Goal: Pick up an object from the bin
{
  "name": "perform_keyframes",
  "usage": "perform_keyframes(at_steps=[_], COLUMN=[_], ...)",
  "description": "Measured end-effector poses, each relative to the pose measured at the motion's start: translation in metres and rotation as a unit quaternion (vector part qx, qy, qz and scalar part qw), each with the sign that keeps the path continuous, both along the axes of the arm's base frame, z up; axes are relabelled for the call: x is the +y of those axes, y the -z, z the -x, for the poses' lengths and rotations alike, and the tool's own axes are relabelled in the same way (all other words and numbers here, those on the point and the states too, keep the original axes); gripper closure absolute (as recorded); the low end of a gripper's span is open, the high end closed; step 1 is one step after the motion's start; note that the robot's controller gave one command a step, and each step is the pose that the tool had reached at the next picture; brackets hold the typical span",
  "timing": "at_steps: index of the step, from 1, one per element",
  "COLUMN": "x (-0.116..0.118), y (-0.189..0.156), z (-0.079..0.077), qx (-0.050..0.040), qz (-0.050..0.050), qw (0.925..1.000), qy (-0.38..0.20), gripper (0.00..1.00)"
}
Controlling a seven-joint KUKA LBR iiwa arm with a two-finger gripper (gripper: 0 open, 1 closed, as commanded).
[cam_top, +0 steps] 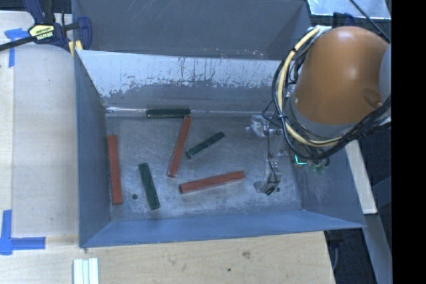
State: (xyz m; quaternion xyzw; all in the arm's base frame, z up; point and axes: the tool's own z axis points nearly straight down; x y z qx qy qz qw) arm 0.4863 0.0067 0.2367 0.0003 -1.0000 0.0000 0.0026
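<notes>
Down in the right side of the bin (90, 143) with the tool (269, 187) just right of a red bar (212, 182) lying flat, not touching; impossible to tell how far open.

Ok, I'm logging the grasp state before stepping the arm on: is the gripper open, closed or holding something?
Gripper: cannot be told; it hangs low at the right of the bin, just right of the reddish-brown bar.
</notes>
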Motion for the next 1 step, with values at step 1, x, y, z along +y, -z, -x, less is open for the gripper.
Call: perform_keyframes(at_steps=[1], x=[-0.0016], y=[0.169], z=[-0.023], qx=[-0.0005], qz=[0.0], qw=[0.9992], qy=[-0.04], gripper=[0.0])
